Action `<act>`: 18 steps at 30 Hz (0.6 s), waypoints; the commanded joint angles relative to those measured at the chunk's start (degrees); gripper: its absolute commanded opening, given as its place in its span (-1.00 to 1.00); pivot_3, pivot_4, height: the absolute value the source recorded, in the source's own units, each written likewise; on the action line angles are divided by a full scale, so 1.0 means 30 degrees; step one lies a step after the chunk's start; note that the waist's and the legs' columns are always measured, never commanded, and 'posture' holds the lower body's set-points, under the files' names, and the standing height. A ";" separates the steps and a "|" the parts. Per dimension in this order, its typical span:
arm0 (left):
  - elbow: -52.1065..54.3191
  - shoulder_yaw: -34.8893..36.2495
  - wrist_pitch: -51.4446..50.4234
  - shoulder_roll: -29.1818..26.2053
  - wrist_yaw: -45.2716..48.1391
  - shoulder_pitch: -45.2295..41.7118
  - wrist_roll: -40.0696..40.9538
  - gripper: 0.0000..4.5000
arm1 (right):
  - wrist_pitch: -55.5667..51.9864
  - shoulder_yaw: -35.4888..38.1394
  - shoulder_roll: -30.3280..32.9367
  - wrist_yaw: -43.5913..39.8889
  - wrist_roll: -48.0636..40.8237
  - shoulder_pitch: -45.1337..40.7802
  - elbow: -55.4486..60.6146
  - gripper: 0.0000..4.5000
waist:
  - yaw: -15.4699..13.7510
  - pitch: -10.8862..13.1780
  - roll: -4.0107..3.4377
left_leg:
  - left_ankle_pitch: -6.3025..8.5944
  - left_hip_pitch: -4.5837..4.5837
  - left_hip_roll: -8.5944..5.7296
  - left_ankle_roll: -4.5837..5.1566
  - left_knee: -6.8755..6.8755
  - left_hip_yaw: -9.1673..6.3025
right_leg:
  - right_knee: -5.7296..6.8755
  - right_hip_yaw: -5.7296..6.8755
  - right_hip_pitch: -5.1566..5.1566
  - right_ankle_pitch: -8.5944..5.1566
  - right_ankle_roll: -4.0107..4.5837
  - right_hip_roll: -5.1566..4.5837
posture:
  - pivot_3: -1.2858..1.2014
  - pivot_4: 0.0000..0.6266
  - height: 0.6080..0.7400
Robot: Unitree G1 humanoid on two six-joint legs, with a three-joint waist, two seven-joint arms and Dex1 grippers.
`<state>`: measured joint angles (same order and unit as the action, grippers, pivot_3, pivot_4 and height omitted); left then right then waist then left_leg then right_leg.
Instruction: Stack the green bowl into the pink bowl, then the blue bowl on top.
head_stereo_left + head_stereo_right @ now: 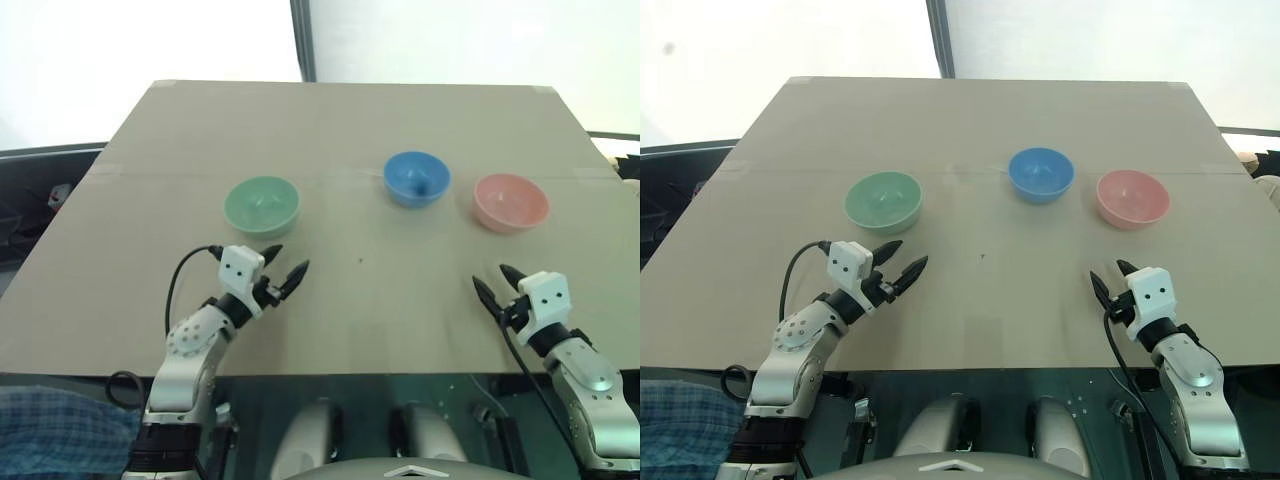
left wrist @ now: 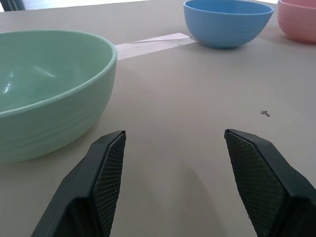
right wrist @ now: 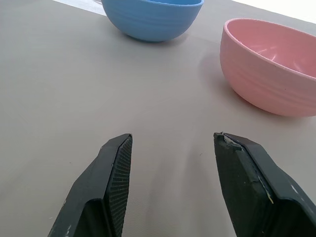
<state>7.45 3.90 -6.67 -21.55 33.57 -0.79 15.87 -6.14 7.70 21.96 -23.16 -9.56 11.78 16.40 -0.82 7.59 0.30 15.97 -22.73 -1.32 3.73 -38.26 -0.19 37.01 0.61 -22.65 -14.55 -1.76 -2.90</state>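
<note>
The green bowl (image 1: 262,205) sits upright on the left side of the brown table (image 1: 340,130), well apart from the blue bowl (image 1: 416,178) in the middle and the pink bowl (image 1: 511,202) on the right; all three stand separate and empty, so I judge nothing is stacked yet and picking up the green one is the step in hand. My left gripper (image 1: 285,268) hovers just short of that bowl on its near right side, jaws spread wide and holding nothing; in the left wrist view one finger (image 2: 106,173) lines up near the bowl's wall while the other points at bare table. To do this well I would shift the hand a little toward the bowl so the rim passes between the fingers, one inside and one outside, then pinch the wall low enough that the smooth surface does not slip. I'd lift clear before crossing, since the blue bowl lies on the way to the pink one. My right gripper (image 1: 495,286) waits near the pink bowl, jaws apart and empty, and could steady it if the drop nudges it.
</note>
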 commanded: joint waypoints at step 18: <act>0.1604 -0.0107 0.0618 0.0444 0.0529 0.0721 0.0778 0.50 | 0.0432 0.0475 0.0254 -0.0169 -0.0091 -0.0799 -0.0187 0.22 | 0.0000 -0.0001 0.0000 | -0.0002 0.0001 -0.0001 -0.0001 -0.0004 0.0000 | 0.0001 0.0003 0.0003 0.0001 -0.0001 0.0002 | 0.03 -0.52 1.00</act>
<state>9.46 3.40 -6.22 -20.31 34.76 1.06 17.30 -6.02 7.78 22.15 -23.49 -9.46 9.74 14.67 -0.82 7.59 0.30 15.96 -22.72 -1.33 3.73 -38.27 -0.19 37.01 0.62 -22.64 -14.55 -1.77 -2.89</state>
